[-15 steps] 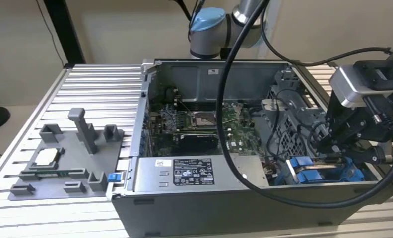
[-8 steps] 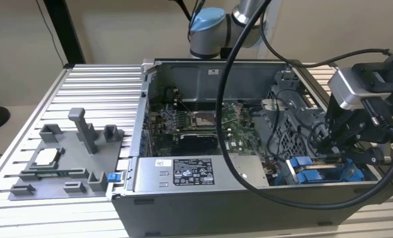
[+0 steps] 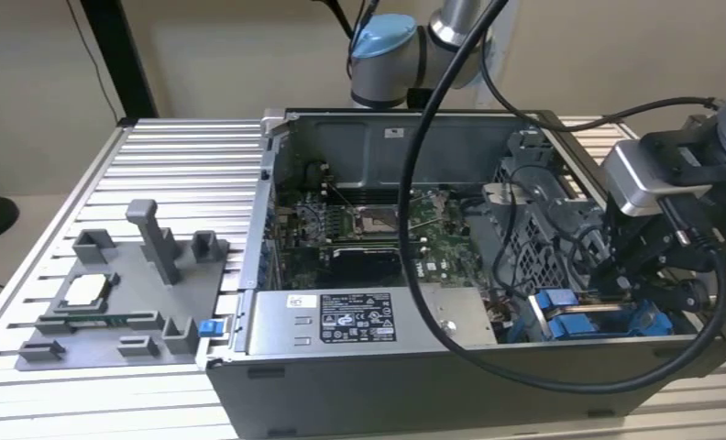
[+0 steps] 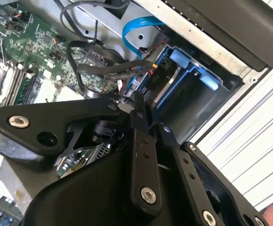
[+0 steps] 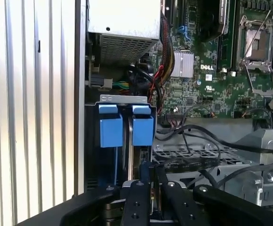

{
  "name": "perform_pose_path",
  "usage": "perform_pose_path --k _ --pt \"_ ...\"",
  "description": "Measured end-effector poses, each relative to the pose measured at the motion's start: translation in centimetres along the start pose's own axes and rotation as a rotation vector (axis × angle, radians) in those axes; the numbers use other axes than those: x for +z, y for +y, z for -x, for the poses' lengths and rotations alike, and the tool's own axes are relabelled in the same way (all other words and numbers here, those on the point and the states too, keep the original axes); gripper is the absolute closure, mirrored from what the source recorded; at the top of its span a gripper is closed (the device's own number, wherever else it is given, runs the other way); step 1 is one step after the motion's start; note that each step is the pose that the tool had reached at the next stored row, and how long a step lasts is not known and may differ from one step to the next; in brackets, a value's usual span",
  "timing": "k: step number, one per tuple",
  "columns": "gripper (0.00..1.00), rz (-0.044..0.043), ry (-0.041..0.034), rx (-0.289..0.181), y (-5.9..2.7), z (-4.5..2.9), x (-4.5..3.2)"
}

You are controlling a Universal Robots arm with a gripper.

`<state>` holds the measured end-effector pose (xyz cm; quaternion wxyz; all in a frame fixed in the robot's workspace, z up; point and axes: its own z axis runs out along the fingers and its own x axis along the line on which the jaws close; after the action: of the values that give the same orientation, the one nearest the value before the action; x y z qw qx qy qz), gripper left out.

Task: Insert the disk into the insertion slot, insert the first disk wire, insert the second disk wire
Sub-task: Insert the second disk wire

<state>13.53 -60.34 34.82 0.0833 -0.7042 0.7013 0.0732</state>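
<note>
Exterior view: disk [image 3: 556, 301] down in the insertion slot [image 5: 124, 99], at the corner of the open case [image 3: 338, 367] on the exterior view's right, against the near wall. Judged seated, blue carrier tabs standing up at the slot mouth. Tool [image 3: 632, 289] lowered right over it, tip just beside the carrier in both wrist views. Closed; cannot tell whether gripping a connector. Black wire bundle [image 4: 113, 70] and blue cable [image 4: 136, 28] looping close by the tip, between slot and motherboard [image 5: 207, 80]. Risks, as judgement: loose loops catching on the tool and dragging across the board; connector meeting the disk port tilted and jamming or bending contacts; push on a half-seated disk shifting it in the rails. Also robot's own cable [image 3: 427, 137] draped across the case, likely to snag the case rim. Case resting on slatted worktop [image 3: 155, 156].
</note>
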Motion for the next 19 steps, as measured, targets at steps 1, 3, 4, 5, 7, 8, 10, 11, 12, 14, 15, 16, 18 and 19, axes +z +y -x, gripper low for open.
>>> perform_pose_path --k 1,3,4,5,7,8,10,11,12,14,15,16,18,19 --pt "1.00 -0.0020 0.0003 0.000 0.00 -0.01 0.06" --pt "1.00 -0.0063 0.0002 -0.001 0.02 0.01 0.15" --pt "1.00 -0.0097 0.0001 -0.002 0.02 0.00 0.20" --pt "1.00 -0.0137 0.0003 -0.003 0.02 0.01 0.25" --pt "1.00 -0.0214 0.0002 -0.005 0.02 0.00 0.32" --pt "1.00 -0.0246 0.0004 -0.006 0.01 0.00 0.33" --pt "1.00 -0.0291 0.0005 -0.007 0.01 0.00 0.38" --pt "1.00 -0.0317 0.0005 -0.007 0.02 -0.01 0.42" --pt "1.00 -0.0341 0.0006 -0.008 0.02 -0.02 0.45" --pt "1.00 -0.0369 0.0004 -0.008 0.02 -0.03 0.53" --pt "1.00 -0.0375 0.0005 -0.008 0.02 -0.04 0.56" --pt "1.00 -0.0379 0.0006 -0.008 0.03 -0.05 0.60" --pt "1.00 -0.0381 0.0004 -0.008 0.07 -0.05 0.71" --pt "1.00 -0.0383 0.0003 -0.008 0.09 -0.05 0.76"
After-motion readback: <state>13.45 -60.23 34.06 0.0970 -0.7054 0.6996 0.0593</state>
